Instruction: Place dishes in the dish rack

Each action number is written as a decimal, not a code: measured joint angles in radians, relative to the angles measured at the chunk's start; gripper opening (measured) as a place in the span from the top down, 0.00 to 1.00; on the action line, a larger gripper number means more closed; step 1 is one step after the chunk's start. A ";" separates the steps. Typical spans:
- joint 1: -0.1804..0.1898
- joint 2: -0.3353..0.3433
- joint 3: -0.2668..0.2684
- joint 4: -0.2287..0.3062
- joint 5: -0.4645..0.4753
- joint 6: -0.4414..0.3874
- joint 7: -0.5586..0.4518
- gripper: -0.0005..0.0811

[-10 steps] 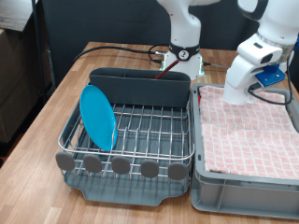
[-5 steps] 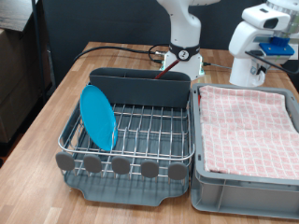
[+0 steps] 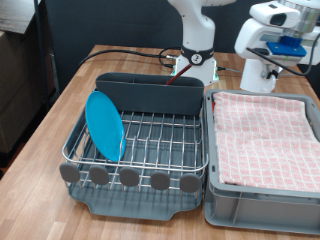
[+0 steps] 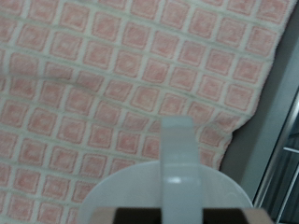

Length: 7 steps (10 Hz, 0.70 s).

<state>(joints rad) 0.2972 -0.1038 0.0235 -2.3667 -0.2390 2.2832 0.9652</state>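
Observation:
My gripper (image 3: 264,58) hangs above the far edge of the checked cloth at the exterior view's top right. It is shut on the white mug (image 3: 256,74), held clear of the cloth. In the wrist view the mug (image 4: 176,191) fills the lower middle with its handle pointing away from the fingers, and the cloth lies below it. The light-blue plate (image 3: 104,125) stands upright in the left side of the dish rack (image 3: 140,160). The wooden spoon sticks out of the rack's back compartment.
The grey tub (image 3: 262,205) with the red-and-white checked cloth (image 3: 268,135) sits right of the rack. The rack's tall dark back compartment (image 3: 150,92) runs along its far side. Cables and the robot base (image 3: 197,55) stand behind it. Wooden table (image 3: 40,190).
The gripper has risen from the cloth's far edge with the mug. The plate and rack have not moved.

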 joint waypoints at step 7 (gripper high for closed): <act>-0.077 0.024 -0.157 0.028 0.000 0.152 -0.078 0.91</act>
<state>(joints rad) 0.2199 -0.0799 -0.1340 -2.3385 -0.2391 2.4348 0.8874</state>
